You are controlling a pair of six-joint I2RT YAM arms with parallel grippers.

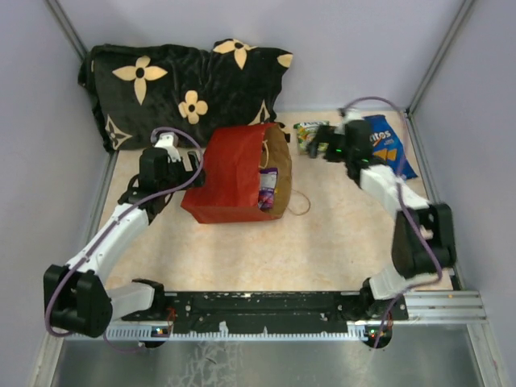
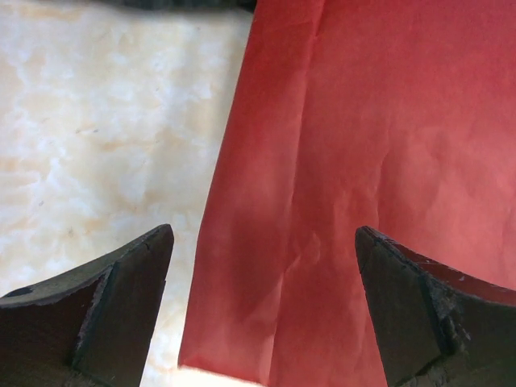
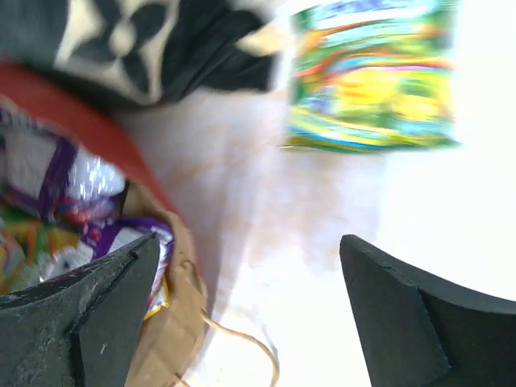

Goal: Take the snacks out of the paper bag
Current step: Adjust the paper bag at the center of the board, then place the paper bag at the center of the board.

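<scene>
Top external view: the paper bag (image 1: 230, 181) lies on its side at centre frame, mouth facing right, with a purple packet (image 1: 268, 187) showing inside. These glossy pouches look light, limp and slippery, so a pinch on a crimped edge should hold best. A green packet (image 1: 309, 134) and a Doritos bag (image 1: 387, 145) lie outside at upper right. The right gripper (image 3: 250, 242) is spread wide and empty, and the left gripper (image 2: 264, 234) gapes over the bag's red side. A cord handle (image 1: 300, 203) by the mouth could snag, and the pillow (image 1: 185, 89) crowds in behind.

From the right wrist, the green packet (image 3: 367, 81) at one o'clock is blurred, its print unreadable. The paper bag (image 3: 173, 339) at eight o'clock is cut by the edge.
</scene>
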